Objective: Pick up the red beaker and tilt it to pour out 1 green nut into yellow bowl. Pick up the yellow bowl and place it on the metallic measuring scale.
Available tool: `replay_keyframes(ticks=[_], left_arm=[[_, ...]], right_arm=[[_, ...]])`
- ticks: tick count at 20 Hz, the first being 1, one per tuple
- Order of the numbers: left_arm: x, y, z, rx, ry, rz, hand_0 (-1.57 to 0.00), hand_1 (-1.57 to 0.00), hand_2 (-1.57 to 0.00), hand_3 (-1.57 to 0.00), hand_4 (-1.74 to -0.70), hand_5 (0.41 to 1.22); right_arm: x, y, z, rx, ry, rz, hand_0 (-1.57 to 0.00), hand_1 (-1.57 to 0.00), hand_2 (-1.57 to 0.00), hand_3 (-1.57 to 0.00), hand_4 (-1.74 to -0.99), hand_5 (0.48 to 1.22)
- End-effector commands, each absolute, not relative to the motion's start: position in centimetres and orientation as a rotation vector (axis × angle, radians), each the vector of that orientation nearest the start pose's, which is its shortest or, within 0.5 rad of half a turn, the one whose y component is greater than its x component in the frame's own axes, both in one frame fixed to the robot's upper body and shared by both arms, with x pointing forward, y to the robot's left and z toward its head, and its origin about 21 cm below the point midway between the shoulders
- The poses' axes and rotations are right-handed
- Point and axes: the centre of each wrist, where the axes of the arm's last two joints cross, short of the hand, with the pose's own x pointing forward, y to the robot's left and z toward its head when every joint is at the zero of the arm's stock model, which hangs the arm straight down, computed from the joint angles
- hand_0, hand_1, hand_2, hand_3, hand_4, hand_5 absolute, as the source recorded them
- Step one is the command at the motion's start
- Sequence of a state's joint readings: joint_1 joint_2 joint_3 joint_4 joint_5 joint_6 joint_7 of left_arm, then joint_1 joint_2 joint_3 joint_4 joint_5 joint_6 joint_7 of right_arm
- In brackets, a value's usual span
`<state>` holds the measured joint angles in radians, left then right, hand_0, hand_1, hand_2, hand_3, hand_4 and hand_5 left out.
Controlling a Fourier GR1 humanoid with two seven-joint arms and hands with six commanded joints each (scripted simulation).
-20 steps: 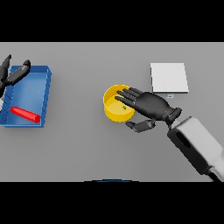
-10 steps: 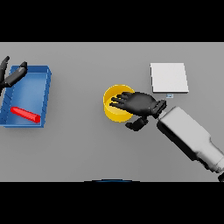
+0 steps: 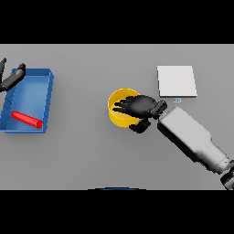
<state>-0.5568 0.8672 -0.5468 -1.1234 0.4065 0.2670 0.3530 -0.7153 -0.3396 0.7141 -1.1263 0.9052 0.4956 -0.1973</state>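
One yellow bowl (image 3: 119, 115) mid-bench, one red beaker (image 3: 26, 119) lying flat in one blue tray (image 3: 32, 84) at left, one metallic scale (image 3: 176, 81) at upper right, well apart from the bowl. Right hand (image 3: 139, 106) lies over the bowl's right rim, fingers (image 3: 122, 106) spread across the opening and thumb (image 3: 138, 126) outside the wall, hiding the inside, so no nut can be made out. Left hand (image 3: 11, 78) at the tray's upper left corner, cut off by the edge, fingers look relaxed and hold nothing.
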Motion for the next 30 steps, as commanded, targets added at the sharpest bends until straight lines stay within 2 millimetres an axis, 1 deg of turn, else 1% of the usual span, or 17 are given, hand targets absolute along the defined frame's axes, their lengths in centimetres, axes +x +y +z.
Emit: replay_keyframes(ticks=[1, 2, 3, 4, 5, 6, 8, 9, 10, 13, 15, 17, 20, 22, 25, 27, 30], left_arm=[[35.1, 34.7, 9.8, 0.588, -1.129, -0.384, 0.0, 0.0, 0.0, 0.0, -0.71, 0.686], [35.1, 34.9, 9.8, 0.586, -1.136, -0.39, 0.0, 0.0, 0.0, 0.0, -0.71, 0.689], [35.2, 34.7, 9.8, 0.583, -1.143, -0.391, 0.0, 0.0, 0.0, 0.0, -0.71, 0.691], [35.2, 34.6, 9.5, 0.578, -1.141, -0.389, 0.0, 0.0, 0.0, 0.0, -0.72, 0.692], [35.3, 34.3, 9.6, 0.576, -1.142, -0.386, 0.0, 0.0, 0.0, 0.0, -0.72, 0.692], [35.0, 34.6, 9.5, 0.581, -1.14, -0.39, 0.0, 0.0, 0.0, 0.0, -0.72, 0.692], [35.1, 34.5, 9.5, 0.581, -1.138, -0.395, 0.0, 0.0, 0.0, 0.0, -0.72, 0.696], [34.9, 34.7, 9.7, 0.58, -1.143, -0.393, 0.0, 0.0, 0.0, 0.0, -0.72, 0.696], [35.0, 34.7, 9.8, 0.582, -1.143, -0.394, 0.0, 0.0, 0.0, 0.0, -0.73, 0.699], [35.2, 34.3, 10.0, 0.584, -1.145, -0.403, 0.0, 0.0, 0.0, 0.0, -0.72, 0.695], [35.0, 34.7, 10.0, 0.584, -1.133, -0.399, 0.0, 0.0, 0.0, 0.0, -0.72, 0.696], [35.1, 34.5, 9.8, 0.586, -1.141, -0.41, 0.0, 0.0, 0.0, 0.0, -0.72, 0.693], [35.2, 34.7, 10.0, 0.59, -1.13, -0.404, 0.0, 0.0, 0.0, 0.0, -0.72, 0.696], [35.0, 34.9, 9.9, 0.581, -1.132, -0.394, 0.0, 0.0, 0.0, 0.0, -0.72, 0.694], [35.0, 34.5, 9.5, 0.585, -1.131, -0.402, 0.0, 0.0, 0.0, 0.0, -0.72, 0.692], [35.1, 34.6, 10.0, 0.581, -1.133, -0.416, 0.0, 0.0, 0.0, 0.0, -0.72, 0.686], [34.9, 34.6, 10.1, 0.582, -1.14, -0.415, 0.0, 0.0, 0.0, 0.0, -0.72, 0.686]], right_arm=[[35.2, -12.0, 5.0, -0.354, -1.157, 2.168, 0.0, -0.02, -0.02, -0.04, -1.336, 0.81], [35.2, -12.1, 5.3, -0.359, -1.15, 2.166, -0.11, -0.1, -0.09, -0.1, -1.36, 0.842], [35.2, -12.1, 5.1, -0.358, -1.148, 2.174, -0.29, -0.24, -0.18, -0.17, -1.387, 0.873], [35.3, -12.1, 5.1, -0.345, -1.152, 2.188, -0.54, -0.47, -0.31, -0.26, -1.42, 0.943], [35.2, -11.9, 4.9, -0.352, -1.151, 2.204, -0.75, -0.69, -0.48, -0.35, -1.454, 0.999], [35.2, -12.1, 4.8, -0.328, -1.16, 2.201, -0.91, -0.87, -0.69, -0.46, -1.512, 1.043], [35.4, -12.1, 5.0, -0.305, -1.171, 2.203, -1.15, -1.12, -1.01, -0.72, -1.586, 1.107], [35.4, -12.0, 4.8, -0.305, -1.187, 2.203, -1.23, -1.21, -1.12, -0.83, -1.614, 1.13], [35.4, -12.4, 5.0, -0.309, -1.188, 2.206, -1.3, -1.28, -1.16, -0.94, -1.64, 1.148], [35.4, -12.3, 5.0, -0.332, -1.209, 2.208, -1.43, -1.42, -1.24, -1.18, -1.689, 1.184], [35.4, -12.5, 5.2, -0.349, -1.211, 2.194, -1.48, -1.48, -1.29, -1.23, -1.708, 1.197], [35.6, -12.5, 5.5, -0.344, -1.223, 2.18, -1.51, -1.51, -1.31, -1.29, -1.72, 1.206], [35.8, -13.4, 6.2, -0.333, -1.231, 2.148, -1.54, -1.54, -1.33, -1.34, -1.73, 1.213], [35.8, -13.5, 7.8, -0.35, -1.241, 2.118, -1.55, -1.55, -1.34, -1.32, -1.734, 1.216], [35.7, -14.2, 10.3, -0.402, -1.258, 2.092, -1.56, -1.56, -1.43, -1.23, -1.737, 1.218], [35.6, -15.0, 10.7, -0.436, -1.28, 2.067, -1.56, -1.56, -1.43, -1.19, -1.739, 1.219], [35.4, -16.3, 11.5, -0.495, -1.288, 2.029, -1.57, -1.57, -1.5, -1.16, -1.74, 1.22]])
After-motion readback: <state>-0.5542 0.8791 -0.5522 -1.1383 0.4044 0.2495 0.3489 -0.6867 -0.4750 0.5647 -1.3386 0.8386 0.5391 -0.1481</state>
